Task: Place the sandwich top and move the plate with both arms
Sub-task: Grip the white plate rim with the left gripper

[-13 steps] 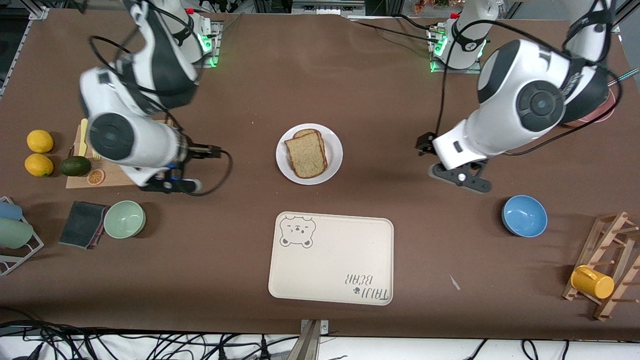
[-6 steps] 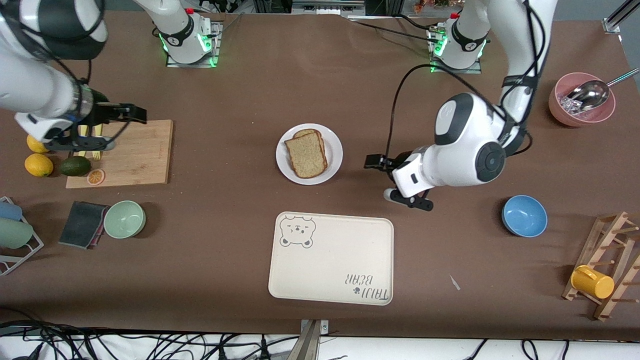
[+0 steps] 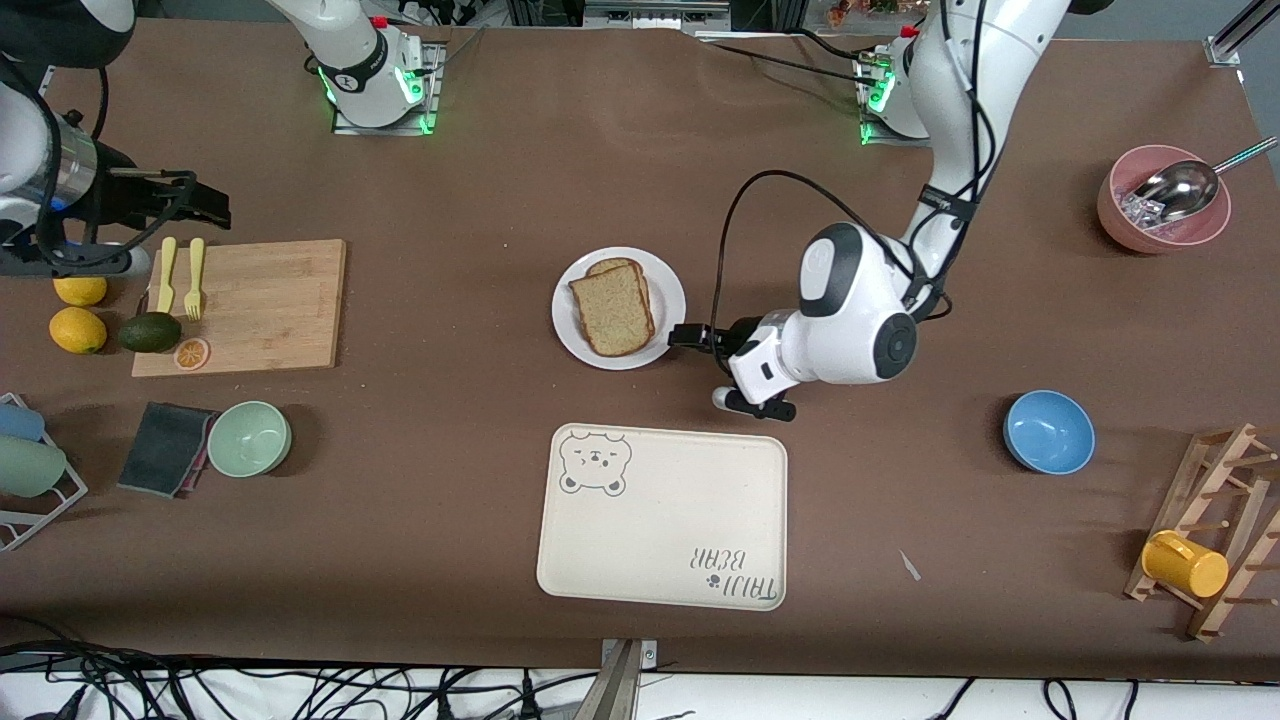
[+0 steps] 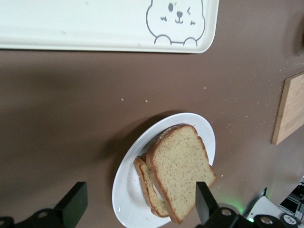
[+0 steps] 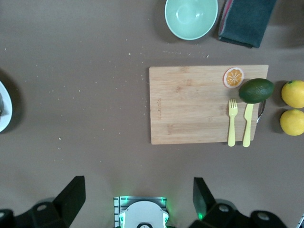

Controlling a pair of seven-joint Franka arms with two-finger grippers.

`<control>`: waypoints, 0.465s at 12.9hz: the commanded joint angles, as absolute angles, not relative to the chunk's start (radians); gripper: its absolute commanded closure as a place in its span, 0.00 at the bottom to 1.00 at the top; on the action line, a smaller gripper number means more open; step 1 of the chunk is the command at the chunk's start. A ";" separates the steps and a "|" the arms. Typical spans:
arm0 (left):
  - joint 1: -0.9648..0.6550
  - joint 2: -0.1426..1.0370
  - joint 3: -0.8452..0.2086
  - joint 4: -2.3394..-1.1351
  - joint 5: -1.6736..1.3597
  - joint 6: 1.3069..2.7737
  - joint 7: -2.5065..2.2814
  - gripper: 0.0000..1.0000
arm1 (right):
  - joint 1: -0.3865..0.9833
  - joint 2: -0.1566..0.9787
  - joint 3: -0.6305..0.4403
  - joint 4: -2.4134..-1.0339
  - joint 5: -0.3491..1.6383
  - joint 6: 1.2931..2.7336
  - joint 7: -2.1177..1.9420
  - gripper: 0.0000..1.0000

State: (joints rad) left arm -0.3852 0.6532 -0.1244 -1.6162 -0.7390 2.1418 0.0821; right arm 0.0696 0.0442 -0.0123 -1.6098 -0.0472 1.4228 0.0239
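Note:
The sandwich top (image 3: 612,312), a speckled brown slice, lies on a lower slice on the white plate (image 3: 668,290) at mid-table. It also shows in the left wrist view (image 4: 180,166), on the plate (image 4: 128,190). My left gripper (image 3: 750,403) is open and empty in the air, beside the plate toward the left arm's end; in the left wrist view (image 4: 137,209) its fingers frame the plate. My right gripper (image 3: 75,265) is open and empty, up over the right arm's end of the table by the cutting board; the right wrist view (image 5: 137,204) shows it too.
A cream bear tray (image 3: 700,540) lies nearer the camera than the plate. A cutting board (image 3: 270,300) has a fork and knife, with an avocado (image 3: 150,332) on its edge and lemons (image 3: 78,330) beside it. There is a green bowl (image 3: 249,438), a blue bowl (image 3: 1048,432) and a pink bowl (image 3: 1160,215).
My left arm swung in toward the plate from the left arm's end. My right arm pulled away, past the cutting board, to the right arm's end of the table.

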 commanded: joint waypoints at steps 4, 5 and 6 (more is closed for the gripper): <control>-0.385 0.726 -0.124 -1.701 -1.063 2.167 0.525 0.00 | 0.063 0.046 -0.037 -1.583 0.014 1.411 0.129 0.00; -0.387 0.727 -0.123 -1.707 -1.066 2.164 0.535 0.01 | 0.066 0.045 -0.035 -1.582 0.014 1.416 0.130 0.00; -0.391 0.733 -0.123 -1.709 -1.063 2.160 0.548 0.09 | 0.074 0.044 -0.031 -1.572 0.002 1.425 0.130 0.00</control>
